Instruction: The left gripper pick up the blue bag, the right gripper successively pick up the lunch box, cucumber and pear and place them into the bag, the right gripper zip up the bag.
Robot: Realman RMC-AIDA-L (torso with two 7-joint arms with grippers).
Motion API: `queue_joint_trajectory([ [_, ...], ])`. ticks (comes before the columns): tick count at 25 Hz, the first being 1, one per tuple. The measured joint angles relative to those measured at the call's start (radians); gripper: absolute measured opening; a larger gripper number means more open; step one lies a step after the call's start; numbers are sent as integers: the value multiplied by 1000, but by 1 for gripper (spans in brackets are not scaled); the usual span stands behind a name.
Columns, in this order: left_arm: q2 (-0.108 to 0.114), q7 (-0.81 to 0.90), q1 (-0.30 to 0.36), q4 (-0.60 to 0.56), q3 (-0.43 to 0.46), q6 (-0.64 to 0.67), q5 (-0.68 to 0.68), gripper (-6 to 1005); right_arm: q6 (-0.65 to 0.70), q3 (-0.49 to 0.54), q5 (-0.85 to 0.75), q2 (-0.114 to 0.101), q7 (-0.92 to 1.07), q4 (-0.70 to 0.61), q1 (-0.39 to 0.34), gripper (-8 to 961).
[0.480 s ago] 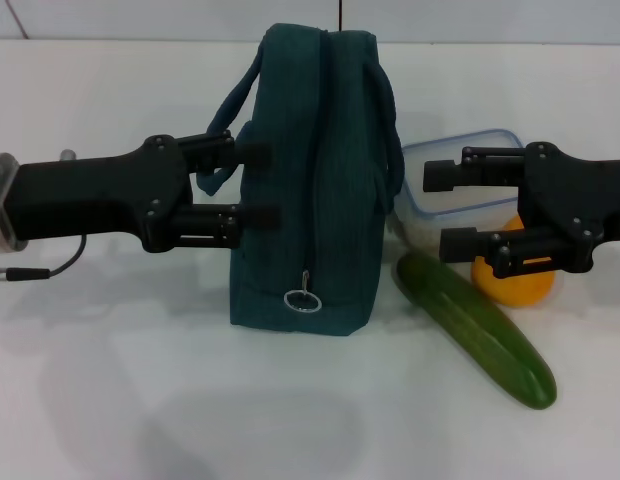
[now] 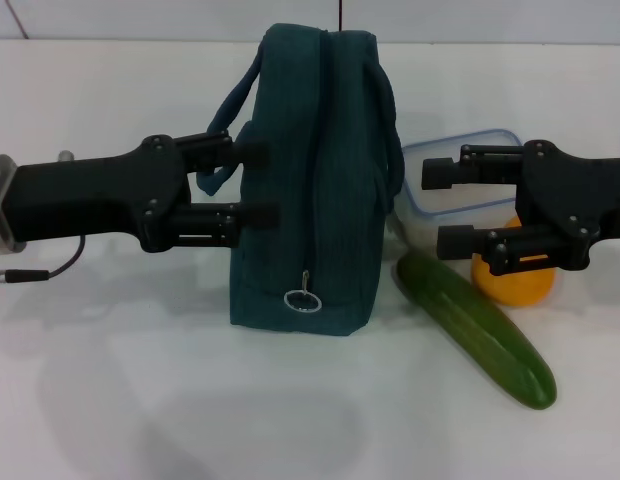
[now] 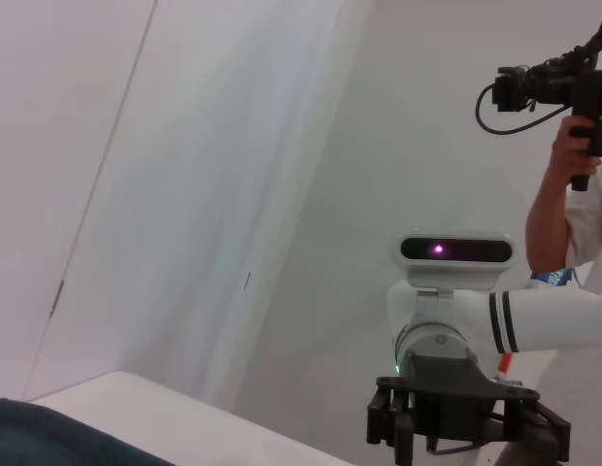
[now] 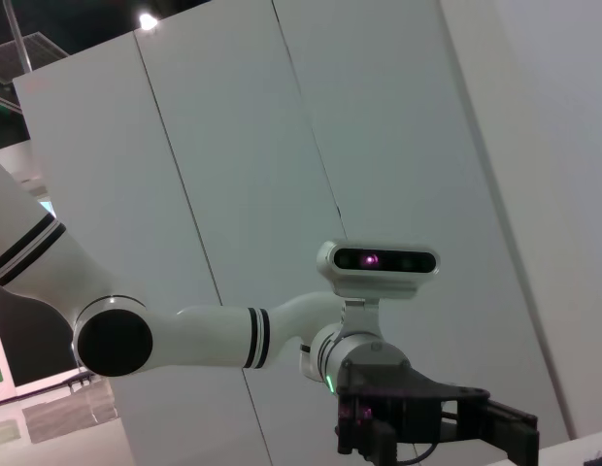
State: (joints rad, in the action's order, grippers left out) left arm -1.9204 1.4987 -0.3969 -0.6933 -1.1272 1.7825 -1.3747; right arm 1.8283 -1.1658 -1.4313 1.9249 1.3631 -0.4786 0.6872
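Table: white, everything sits on it.

Blue bag: upright at centre, narrow end facing the cam, zip closed along the top and down the near face, metal ring pull hanging low near the bottom edge. Cord handles loop out on both sides. Corner of the teal fabric also shows in left wrist view.

Left gripper: comes in horizontally from the left, fingers spread one above the other, tips at the bag's left side by the left handle loop. Grasping nothing as far as I can see; can't tell if tips touch the fabric.

Right gripper: comes in from the right, horizontal, fingers apart and empty, just right of the bag, hovering in front of the lunch box and above the far end of the cucumber.

Cucumber: lying flat right of the bag, diagonal, far end near the bag's right bottom corner, near end pointing right and toward the cam.

Lunch box: clear w/ blue rim, right of the bag and behind the cucumber, partly hidden by right gripper fingers.

Pear: orange-yellow, right of the cucumber, near the lunch box's front, partly covered by the right gripper.

Wrist views: walls, the robot's other arm, and in left wrist view a person w/ a camera rig.
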Motion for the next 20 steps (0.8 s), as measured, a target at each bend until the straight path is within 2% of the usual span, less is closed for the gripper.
queue_joint_trajectory([
  [5,-2,1,1,0,14,6,3,875,-1,0,0,0,-4,0,0,766],
  [9,-7,64,-8,-28,95,77,4,875,-2,0,0,0,-5,0,0,766],
  [11,-8,180,-12,-106,134,94,-6,876,-1,0,0,0,-6,0,-2,766],
  [14,-13,365,-18,-254,178,51,-67,876,-3,0,0,0,-10,0,-10,766],
  [17,-27,582,-46,-394,217,-73,-216,876,-6,3,-1,-1,-18,0,-18,766],
  [20,-31,793,-112,-466,242,-144,-393,876,-6,6,-1,-5,-23,0,-29,766],
])
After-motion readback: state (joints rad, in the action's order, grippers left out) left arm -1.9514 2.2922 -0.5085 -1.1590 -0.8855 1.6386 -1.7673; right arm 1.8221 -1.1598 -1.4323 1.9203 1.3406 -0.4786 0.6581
